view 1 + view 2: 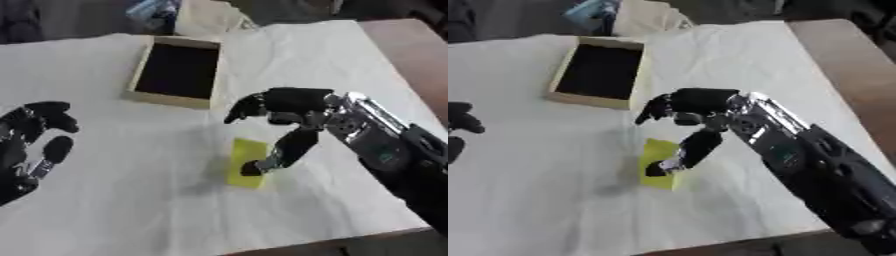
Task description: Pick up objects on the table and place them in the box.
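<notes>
The right robot hand (284,107) hangs over a yellow block (248,163) that lies on the white-covered bench (131,200), near the middle and well short of the box (176,72). The thumb reaches down so that its tip hovers above the yellow surface, while the other fingers (245,107) are bent forward above it and touch nothing; nothing is enclosed in the hand, so this looks like the start of a grasp and not a hold. The box, a shallow wooden frame with a dark inside, sits farther back and to the left, and appears to hold nothing. The left robot hand (31,145) rests idle at the left edge, fingers relaxed and spread, holding nothing. The main risk from here is a grasp too high on the block: fingers closing from above may skate over the top and shove it instead of gripping its sides. A thumb pressing down could also pin it in place, or drag the cloth into a wrinkle and carry the object with it. If it is lifted only by a corner, it may pivot and drop on the way to the box.
</notes>
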You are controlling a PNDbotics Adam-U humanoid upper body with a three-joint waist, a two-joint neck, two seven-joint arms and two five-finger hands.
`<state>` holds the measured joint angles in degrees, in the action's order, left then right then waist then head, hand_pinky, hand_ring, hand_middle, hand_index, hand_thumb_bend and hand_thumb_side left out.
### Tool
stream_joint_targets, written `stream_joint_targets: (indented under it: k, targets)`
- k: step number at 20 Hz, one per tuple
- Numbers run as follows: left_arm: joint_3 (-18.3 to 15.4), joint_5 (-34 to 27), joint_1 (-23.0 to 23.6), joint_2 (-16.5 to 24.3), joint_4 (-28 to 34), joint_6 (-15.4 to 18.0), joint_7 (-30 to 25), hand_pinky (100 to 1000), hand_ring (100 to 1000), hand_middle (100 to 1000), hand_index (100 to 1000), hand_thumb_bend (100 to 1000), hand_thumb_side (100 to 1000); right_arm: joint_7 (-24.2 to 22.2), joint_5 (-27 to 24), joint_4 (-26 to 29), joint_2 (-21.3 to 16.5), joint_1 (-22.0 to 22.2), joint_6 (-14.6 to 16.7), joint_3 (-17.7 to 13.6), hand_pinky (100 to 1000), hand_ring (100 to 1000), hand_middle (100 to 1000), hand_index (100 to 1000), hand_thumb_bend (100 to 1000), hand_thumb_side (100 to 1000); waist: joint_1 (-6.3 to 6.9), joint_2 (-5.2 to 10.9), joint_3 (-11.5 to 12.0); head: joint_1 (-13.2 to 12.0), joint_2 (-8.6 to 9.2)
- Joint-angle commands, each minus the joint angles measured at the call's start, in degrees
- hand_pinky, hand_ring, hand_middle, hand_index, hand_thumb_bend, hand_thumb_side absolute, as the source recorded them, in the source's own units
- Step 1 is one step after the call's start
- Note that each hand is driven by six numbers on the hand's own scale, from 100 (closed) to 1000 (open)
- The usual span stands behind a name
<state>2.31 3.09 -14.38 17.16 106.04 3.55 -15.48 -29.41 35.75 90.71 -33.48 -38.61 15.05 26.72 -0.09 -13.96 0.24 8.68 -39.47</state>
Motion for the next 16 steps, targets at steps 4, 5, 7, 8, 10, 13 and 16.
stream_joint_targets:
  k: [4,5,7,8,10,13,16]
  targets:
    - [0.01,-0.08,-0.67,0.41,0.94,0.08,-0.09,859,643,594,787,533,587,2.46,3.62,-2.35,-0.78,-0.41,0.17,-1.1,761,794,835,912,534,836,0.0,1.11,0.01,-0.06,0.6]
    - [-0.01,-0.07,-0.66,0.41,0.94,0.08,-0.07,859,643,594,787,533,586,2.56,4.03,-2.76,-0.74,-0.27,0.3,-1.06,762,794,836,912,534,837,-0.01,1.1,-0.02,-0.08,0.63]
    - [-0.03,-0.06,-0.67,0.41,0.93,0.07,-0.04,859,643,594,787,533,586,2.69,4.77,-3.44,-0.63,-0.09,0.63,-0.98,762,795,836,911,535,838,-0.02,1.1,-0.08,-0.11,0.64]
    - [-0.03,-0.06,-0.67,0.41,0.93,0.06,-0.05,859,644,594,787,533,587,2.73,5.07,-3.7,-0.57,-0.02,0.79,-0.94,762,795,836,908,533,840,-0.03,1.09,-0.12,-0.13,0.64]
    - [-0.01,-0.04,-0.68,0.39,0.92,0.06,-0.08,859,644,594,787,533,587,2.7,5.58,-4.14,-0.47,0.12,1.07,-0.89,762,795,836,908,532,841,-0.03,1.09,-0.2,-0.17,0.62]
    - [-0.07,-0.01,-0.66,0.42,0.92,0.03,-0.05,860,644,594,788,534,586,2.69,5.95,-4.32,-0.53,0.18,1.35,-0.93,761,794,836,907,530,840,-0.02,1.11,-0.32,-0.24,0.65]
    - [-0.1,0.01,-0.62,0.43,0.92,0.02,-0.03,860,644,594,788,534,586,2.72,5.88,-3.8,-0.76,0.18,1.42,-1.02,761,794,835,907,529,840,-0.02,1.14,-0.47,-0.27,0.67]
